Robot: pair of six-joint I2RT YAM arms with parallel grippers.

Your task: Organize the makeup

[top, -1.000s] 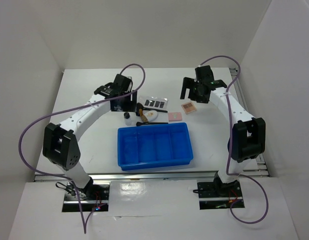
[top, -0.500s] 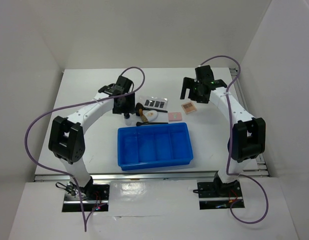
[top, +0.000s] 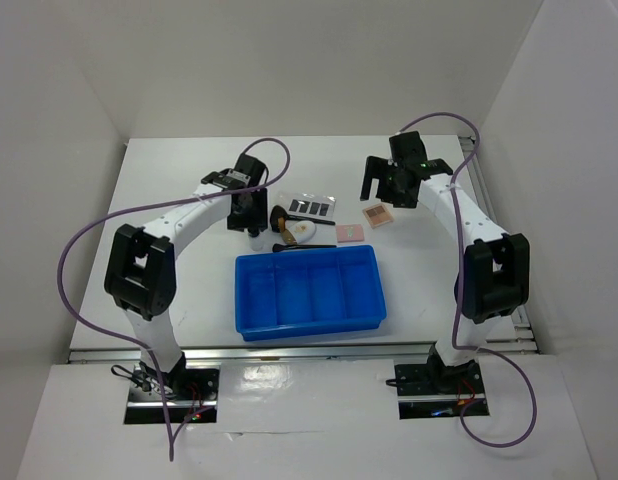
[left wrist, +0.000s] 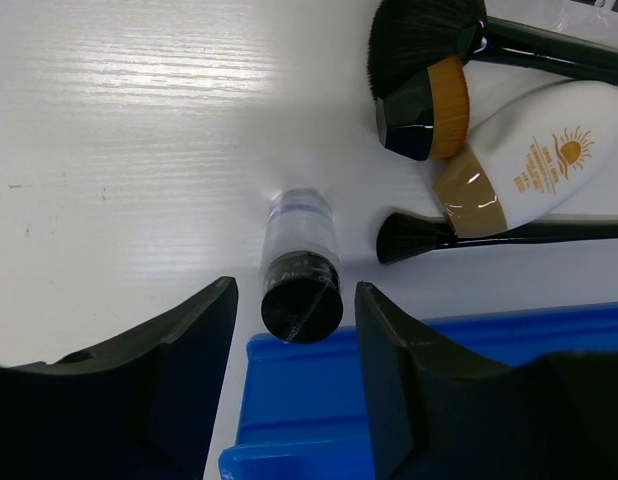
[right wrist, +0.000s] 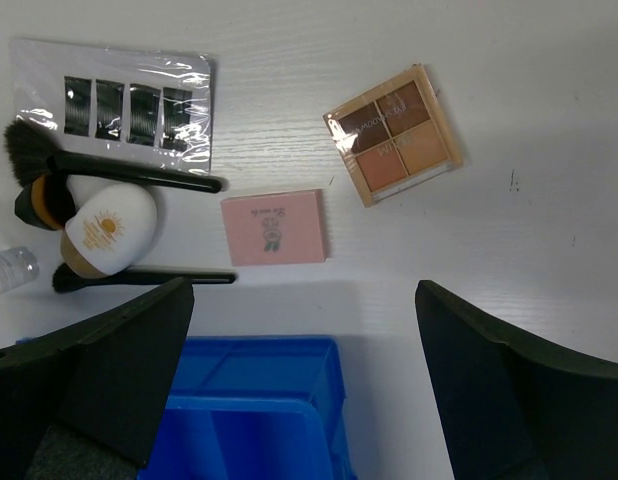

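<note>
My left gripper (left wrist: 294,312) is open, its jaws on either side of the clear black-capped vial (left wrist: 300,275) that stands on the table, not touching it. To the vial's right lie the white oval piece (left wrist: 524,160) and black brushes (left wrist: 429,50). In the top view the left gripper (top: 251,212) is just behind the blue tray's far left corner. My right gripper (top: 387,188) is open and empty, high over the table. Below it lie a pink square (right wrist: 275,227), a tan palette square (right wrist: 394,132) and the clear palette with dark pans (right wrist: 129,105).
The blue divided tray (top: 309,293) sits in the middle near the front, with nothing showing in its compartments. White walls stand on the left, the right and behind.
My left gripper has swung right and down toward the vial, so its jaws now straddle it. The right arm has not moved.
</note>
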